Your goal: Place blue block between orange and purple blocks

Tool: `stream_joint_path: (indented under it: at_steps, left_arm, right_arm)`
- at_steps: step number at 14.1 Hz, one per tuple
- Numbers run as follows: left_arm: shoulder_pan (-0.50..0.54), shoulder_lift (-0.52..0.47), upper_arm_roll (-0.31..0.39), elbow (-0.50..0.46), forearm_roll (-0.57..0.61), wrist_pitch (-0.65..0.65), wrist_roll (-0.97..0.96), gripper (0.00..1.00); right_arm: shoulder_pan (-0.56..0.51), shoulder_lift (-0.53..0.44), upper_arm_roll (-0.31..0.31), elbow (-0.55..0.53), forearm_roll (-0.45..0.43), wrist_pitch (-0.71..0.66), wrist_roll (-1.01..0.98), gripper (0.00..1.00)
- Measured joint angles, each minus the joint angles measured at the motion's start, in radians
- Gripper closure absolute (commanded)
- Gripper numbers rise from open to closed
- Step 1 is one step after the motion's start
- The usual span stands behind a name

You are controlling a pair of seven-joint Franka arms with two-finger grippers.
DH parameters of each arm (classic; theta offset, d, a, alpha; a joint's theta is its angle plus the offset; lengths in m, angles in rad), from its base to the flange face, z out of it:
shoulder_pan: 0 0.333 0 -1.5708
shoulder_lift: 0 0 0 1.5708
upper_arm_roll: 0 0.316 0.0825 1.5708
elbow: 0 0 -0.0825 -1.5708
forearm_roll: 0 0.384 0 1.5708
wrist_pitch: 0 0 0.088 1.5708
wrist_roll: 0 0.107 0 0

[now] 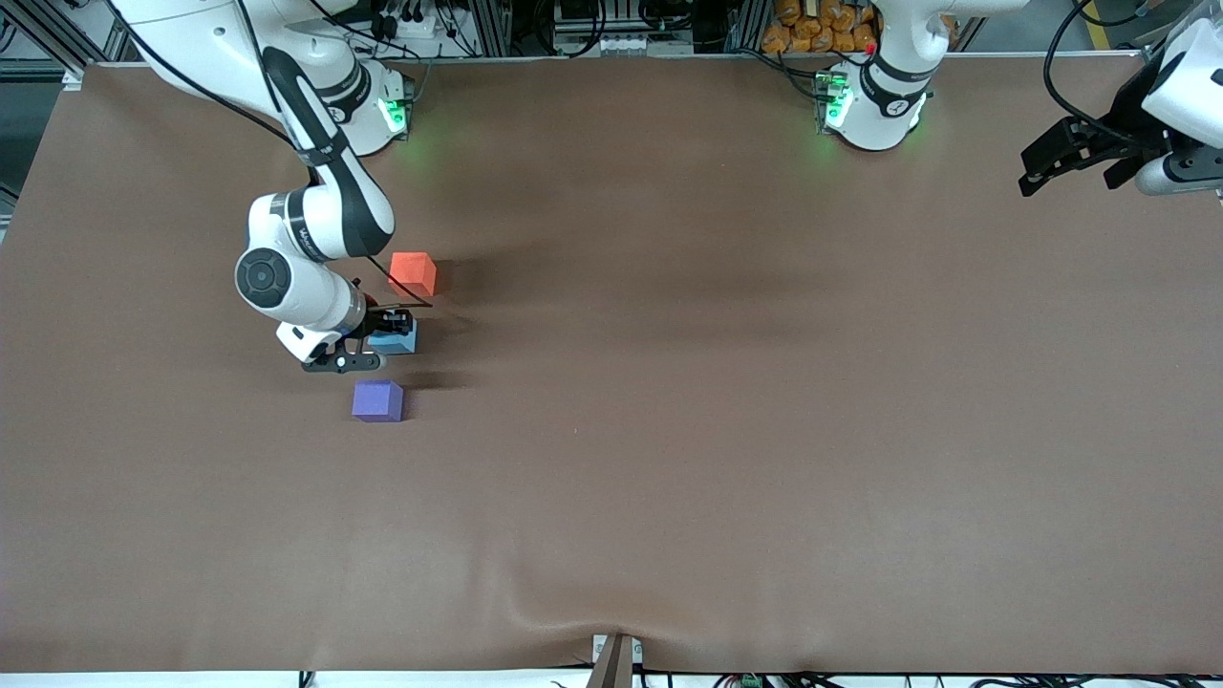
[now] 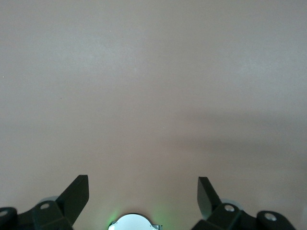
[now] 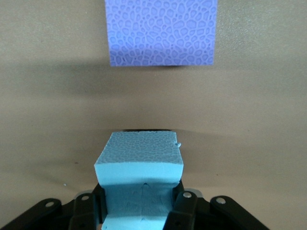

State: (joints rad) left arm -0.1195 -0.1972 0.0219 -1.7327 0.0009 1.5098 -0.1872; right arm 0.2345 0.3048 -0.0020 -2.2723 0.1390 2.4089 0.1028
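- Blue block: light sky-blue, fine cellular surface texture.
- Purple block: violet, same cell-like pattern.
- Orange block: orange-red, plain.
- Table: uniform brown.
- Right gripper and left gripper: black.

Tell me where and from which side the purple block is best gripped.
Probably from straight above, fingers closing on two opposite upright faces of the purple block. It sits flat as a cube, apart from the blue block that the right gripper holds shut, so every side looks free. The left gripper waits open.
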Motion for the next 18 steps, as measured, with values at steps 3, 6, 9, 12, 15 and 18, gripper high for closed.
stream_joint_path:
  at_steps: [3, 6, 9, 12, 15, 18]
  left_arm:
    - [0.001, 0.0, 0.0, -0.002, 0.0, 0.0, 0.0, 0.0]
    - [0.002, 0.0, 0.001, -0.003, 0.0, 0.0, 0.0, 0.0]
    - [0.003, 0.0, 0.003, -0.003, 0.0, 0.0, 0.0, 0.0]
    - [0.005, 0.0, 0.004, -0.003, 0.0, 0.0, 0.0, 0.0]
    - [0.005, 0.0, 0.004, -0.003, 0.0, 0.0, 0.0, 0.0]
    - [0.005, 0.0, 0.004, -0.002, 0.0, 0.0, 0.0, 0.0]
  right_arm:
    - [0.0, 0.015, 0.002, -0.001, 0.001, 0.016, 0.005, 0.91]
    - [0.0, 0.015, 0.003, -0.001, 0.002, 0.018, 0.021, 0.0]
    - [0.0, 0.019, 0.004, -0.001, 0.002, 0.018, 0.025, 0.0]
    - [0.0, 0.013, 0.005, 0.037, 0.003, -0.028, 0.025, 0.0]
    - [0.0, -0.017, 0.004, 0.248, 0.003, -0.334, 0.025, 0.0]
    - [-0.023, -0.042, 0.001, 0.557, -0.029, -0.621, 0.023, 0.0]
